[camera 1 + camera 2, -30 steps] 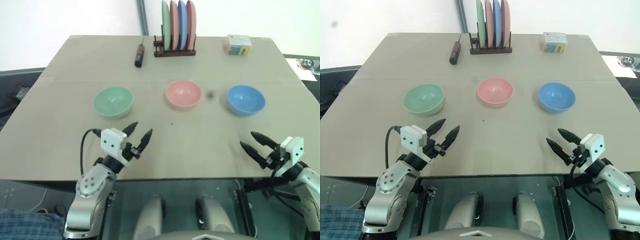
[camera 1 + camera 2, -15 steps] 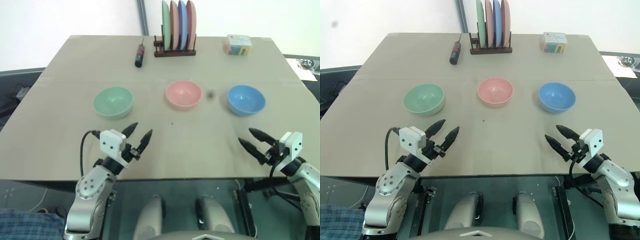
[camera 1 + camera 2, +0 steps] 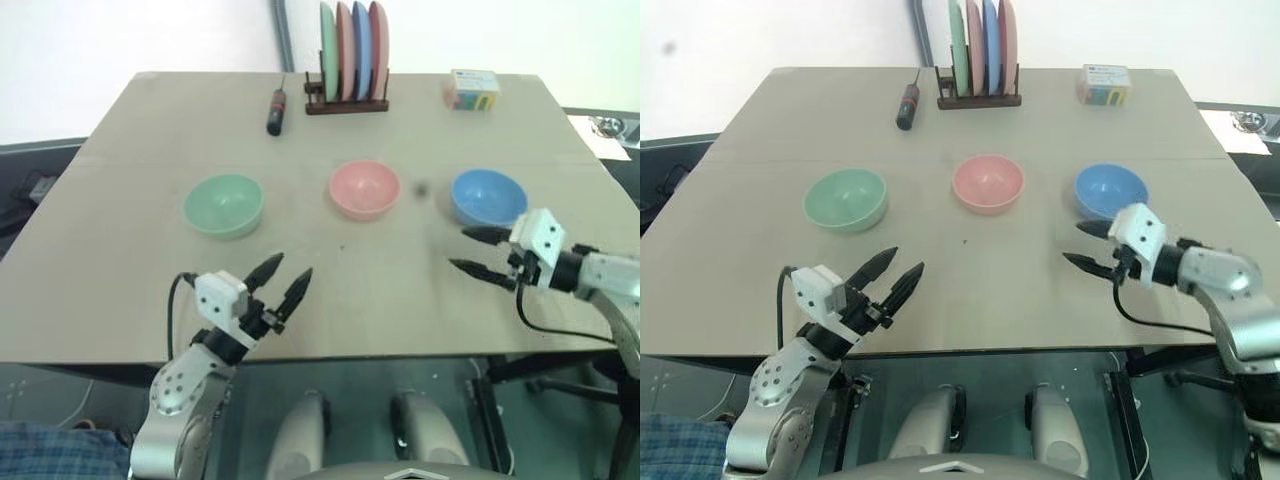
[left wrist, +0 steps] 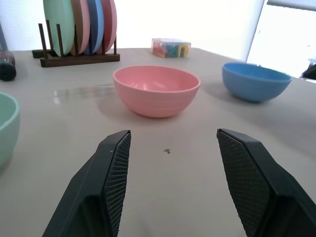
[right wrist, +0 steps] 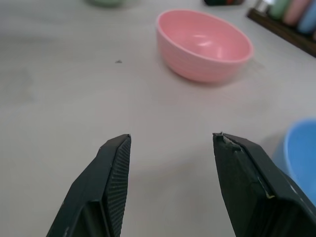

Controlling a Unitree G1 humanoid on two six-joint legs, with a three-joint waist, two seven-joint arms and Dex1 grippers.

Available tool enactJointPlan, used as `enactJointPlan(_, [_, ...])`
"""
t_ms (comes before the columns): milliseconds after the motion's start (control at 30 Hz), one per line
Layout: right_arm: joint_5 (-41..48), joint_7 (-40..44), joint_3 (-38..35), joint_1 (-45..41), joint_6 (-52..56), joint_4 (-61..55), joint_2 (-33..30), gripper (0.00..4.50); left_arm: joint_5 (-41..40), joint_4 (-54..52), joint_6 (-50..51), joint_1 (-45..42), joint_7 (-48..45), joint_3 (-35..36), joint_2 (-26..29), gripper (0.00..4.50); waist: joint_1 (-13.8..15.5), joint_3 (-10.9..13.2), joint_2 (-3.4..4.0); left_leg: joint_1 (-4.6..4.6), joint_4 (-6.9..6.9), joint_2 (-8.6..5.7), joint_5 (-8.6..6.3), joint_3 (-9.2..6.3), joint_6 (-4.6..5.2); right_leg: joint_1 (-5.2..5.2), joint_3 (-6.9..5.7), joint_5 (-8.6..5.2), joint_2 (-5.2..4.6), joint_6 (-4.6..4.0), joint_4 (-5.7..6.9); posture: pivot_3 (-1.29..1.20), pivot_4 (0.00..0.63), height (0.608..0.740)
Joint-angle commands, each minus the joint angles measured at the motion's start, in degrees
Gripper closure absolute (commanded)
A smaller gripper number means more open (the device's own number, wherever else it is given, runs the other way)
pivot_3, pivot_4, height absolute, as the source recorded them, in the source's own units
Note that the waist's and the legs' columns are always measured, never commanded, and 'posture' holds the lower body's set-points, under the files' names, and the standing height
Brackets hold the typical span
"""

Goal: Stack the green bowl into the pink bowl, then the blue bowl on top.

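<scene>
step: fetch green bowl [image 3: 223,204], mid-worktop toward left edge | left gripper [image 3: 279,284] jaws wide, empty, near front edge | right gripper [image 3: 477,250] likewise | advice: straddle near rim, lift level to pink bowl [image 3: 364,188]

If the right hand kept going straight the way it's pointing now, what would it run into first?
Probably the pink bowl. The right hand, open and empty, points leftward across the table, and the wrist view has that bowl ahead with bare tabletop between. It tilts down slightly, so it might meet the table first. The blue bowl sits off to the side.
</scene>
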Motion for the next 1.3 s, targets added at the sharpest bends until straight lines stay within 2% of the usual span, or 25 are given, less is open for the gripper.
enactJointPlan(33, [-4.79,0.05,4.51,-9.30,0.19,3.46,1.20,1.20,-1.82,-4.20,-1.96,0.98,0.53,0.70,-1.04,1.01,0.28,0.01,-0.01,-0.03,-0.01,-0.01,0.00,0.00,0.00,-0.01,0.01,0.00,0.00,0.00,-0.01,0.00,0.150,0.740])
enactJointPlan(100, [-7.74,2.25,8.35,-16.08,-1.45,7.76,2.55,0.41,-1.85,-5.09,-2.28,1.89,1.73,1.05,-1.92,0.20,0.34,0.02,-0.01,-0.05,-0.01,-0.03,0.00,-0.01,0.00,-0.01,0.01,0.06,-0.01,-0.09,-0.03,0.00,0.150,0.740])
enactJointPlan(133, [-9.68,2.80,10.32,-19.15,-3.04,10.56,3.62,0.14,-2.08,-5.54,-2.54,2.41,2.00,1.15,-2.31,0.03,0.30,0.02,-0.01,-0.04,0.00,-0.03,0.00,0.02,0.00,-0.01,0.03,0.10,-0.01,-0.15,-0.03,0.00,0.150,0.740])
enactJointPlan(333, [-20.81,3.02,19.14,-32.52,-17.22,28.68,11.15,0.14,-1.49,-8.01,-4.36,6.17,4.28,1.31,-4.50,0.03,0.21,0.01,-0.02,-0.04,-0.04,-0.03,0.00,-0.01,0.00,-0.01,0.00,0.14,-0.01,-0.24,-0.03,0.00,0.150,0.740])
enactJointPlan(500, [-24.60,3.74,22.37,-39.23,-23.39,39.81,17.22,0.14,-1.29,-10.25,-6.76,11.03,5.75,1.14,-6.25,0.03,0.17,0.03,-0.01,-0.08,-0.04,-0.04,0.00,0.01,0.01,-0.03,0.03,0.15,-0.03,-0.25,-0.06,0.00,0.150,0.740])
enactJointPlan(733, [-34.37,-5.38,26.26,-48.89,-34.03,65.04,25.70,0.14,2.05,-11.56,-8.84,15.01,8.74,-0.39,-8.68,0.03,-0.65,0.03,0.00,0.00,-0.04,-0.03,0.00,0.00,0.01,-0.02,0.00,0.15,-0.01,-0.26,0.01,0.00,0.150,0.740])
enactJointPlan(833, [-36.94,-8.30,27.01,-51.65,-37.66,72.11,28.19,0.14,2.88,-11.88,-9.65,16.19,9.30,-0.26,-8.85,0.03,-1.13,0.04,0.01,-0.05,-0.05,-0.03,0.00,0.02,0.01,-0.06,0.03,0.16,-0.02,-0.28,-0.01,0.00,0.150,0.740])
enactJointPlan(1000, [-38.93,-10.55,26.61,-53.93,-41.61,77.86,30.94,0.14,4.34,-11.89,-9.83,17.18,10.43,0.30,-8.62,0.03,-1.34,0.04,0.03,-0.02,-0.16,-0.03,0.00,0.04,0.01,-0.12,0.05,0.16,-0.01,-0.28,0.01,0.00,0.150,0.740])
enactJointPlan(1300, [-39.36,-9.62,25.41,-54.09,-44.60,79.10,30.81,0.14,5.13,-10.37,-10.15,16.81,10.28,0.24,-8.18,0.03,-1.34,0.05,0.03,-0.02,-0.16,-0.03,-0.01,0.04,0.01,-0.12,0.05,0.15,-0.01,-0.28,0.01,0.00,0.150,0.740])
